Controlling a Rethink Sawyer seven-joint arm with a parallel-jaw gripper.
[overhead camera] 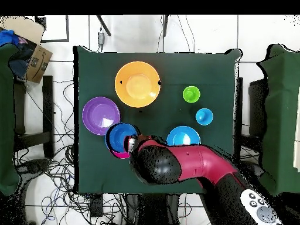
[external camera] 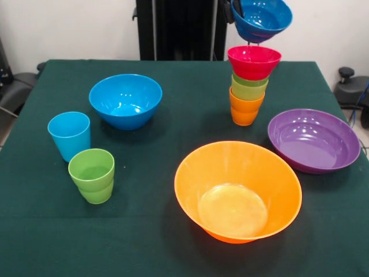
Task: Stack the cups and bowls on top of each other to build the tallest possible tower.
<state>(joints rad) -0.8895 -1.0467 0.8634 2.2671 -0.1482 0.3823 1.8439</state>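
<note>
Front view: gripper grips blue bowl above tower; purple bowl beside.

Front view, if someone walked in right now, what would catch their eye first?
Probably the blue bowl held tilted in the air by the gripper, just above the tower of an orange cup, green cups and a red bowl at the far right of the table. Next, the big orange bowl sitting near the front edge.
</note>
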